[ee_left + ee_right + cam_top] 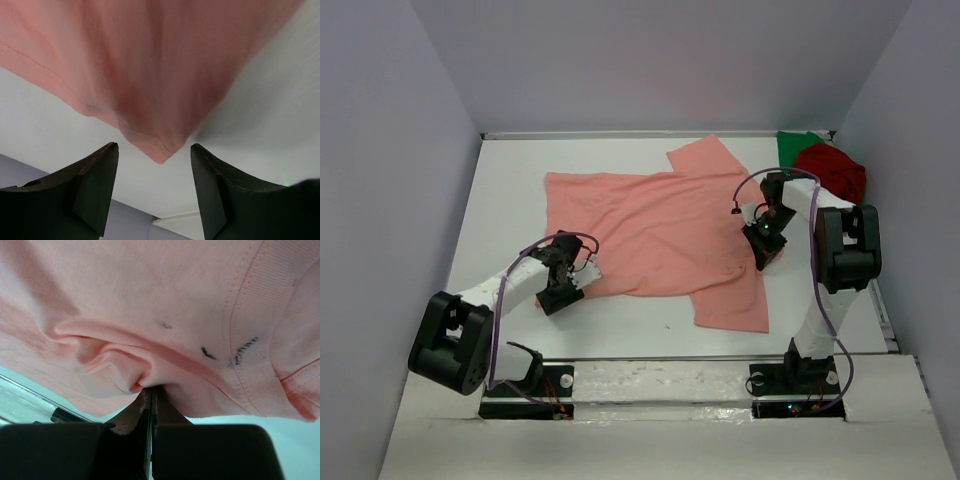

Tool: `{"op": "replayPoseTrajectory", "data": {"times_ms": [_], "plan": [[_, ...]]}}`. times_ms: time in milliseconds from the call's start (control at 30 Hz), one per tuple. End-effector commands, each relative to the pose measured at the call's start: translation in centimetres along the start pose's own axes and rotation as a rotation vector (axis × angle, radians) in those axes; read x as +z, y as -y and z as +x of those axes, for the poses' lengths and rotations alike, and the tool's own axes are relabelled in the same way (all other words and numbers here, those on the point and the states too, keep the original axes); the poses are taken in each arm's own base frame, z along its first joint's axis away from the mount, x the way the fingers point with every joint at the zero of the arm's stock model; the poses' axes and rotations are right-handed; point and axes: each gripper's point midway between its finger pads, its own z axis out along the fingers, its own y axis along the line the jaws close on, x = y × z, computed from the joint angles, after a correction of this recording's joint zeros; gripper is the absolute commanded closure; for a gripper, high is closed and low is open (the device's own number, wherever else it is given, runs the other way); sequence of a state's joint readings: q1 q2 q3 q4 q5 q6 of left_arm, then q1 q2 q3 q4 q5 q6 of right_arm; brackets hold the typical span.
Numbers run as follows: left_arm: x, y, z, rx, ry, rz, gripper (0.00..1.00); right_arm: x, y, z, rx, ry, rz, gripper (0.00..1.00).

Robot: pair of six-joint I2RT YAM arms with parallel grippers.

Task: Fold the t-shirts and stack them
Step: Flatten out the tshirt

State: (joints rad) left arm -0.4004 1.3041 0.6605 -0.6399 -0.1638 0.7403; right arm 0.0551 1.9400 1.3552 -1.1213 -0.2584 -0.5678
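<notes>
On the desk (510,200), the right claw (151,392) at three o'clock gripped the salmon-pink shirt (650,225), and the left claw (154,149) at eight o'clock stood open.

Salmon-pink shirt (660,235) covers worktop (505,200) centre. Bare strips along left side and near edge. Far right corner blocked: dark red shirt (835,172) bunched against green shirt (792,146). Walls (380,150) enclose three sides.

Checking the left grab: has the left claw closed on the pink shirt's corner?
No, the left claw stands open, with the corner of the pink shirt in the gap between its fingers.
</notes>
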Motion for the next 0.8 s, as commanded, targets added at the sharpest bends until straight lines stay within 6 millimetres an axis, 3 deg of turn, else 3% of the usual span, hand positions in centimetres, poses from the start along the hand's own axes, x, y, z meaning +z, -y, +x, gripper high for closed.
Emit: {"op": "replayPoseTrajectory", "data": {"times_ms": [0, 133, 233, 267, 333, 367, 433, 600, 767], "plan": [[1.0, -0.4, 1.7, -0.01, -0.072, -0.082, 0.3, -0.2, 0.0, -0.9, -0.009, 0.014, 0.006, 1.0], [1.1, -0.4, 1.5, -0.018, -0.052, -0.099, 0.3, -0.3, -0.1, -1.1, -0.005, 0.017, -0.002, 1.0], [1.1, -0.7, 1.3, -0.023, -0.042, -0.115, 0.37, -0.2, -0.1, -1.1, -0.003, 0.014, -0.005, 1.0], [1.0, -1.0, 1.2, -0.025, -0.043, -0.126, 0.5, -0.2, -0.1, -1.0, -0.002, 0.011, -0.005, 1.0], [0.9, -1.4, 1.0, -0.032, -0.04, -0.142, 0.67, -0.1, -0.2, -0.9, -0.001, 0.008, -0.007, 1.0], [0.8, -1.5, 1.0, -0.036, -0.042, -0.15, 0.85, -0.1, -0.2, -0.8, 0.0, 0.006, -0.01, 1.0], [0.4, -1.9, 0.6, -0.038, -0.034, -0.155, 1.0, 0.1, -0.2, -0.7, 0.001, 0.002, -0.007, 1.0], [-1.0, -2.0, -1.0, -0.043, 0.024, -0.105, 1.0, 0.1, -0.1, -0.5, -0.004, -0.004, 0.0, 1.0], [-3.5, -3.5, -2.7, -0.059, 0.079, -0.119, 1.0, -0.4, 0.0, -0.7, -0.01, 0.011, 0.018, 1.0]]}}
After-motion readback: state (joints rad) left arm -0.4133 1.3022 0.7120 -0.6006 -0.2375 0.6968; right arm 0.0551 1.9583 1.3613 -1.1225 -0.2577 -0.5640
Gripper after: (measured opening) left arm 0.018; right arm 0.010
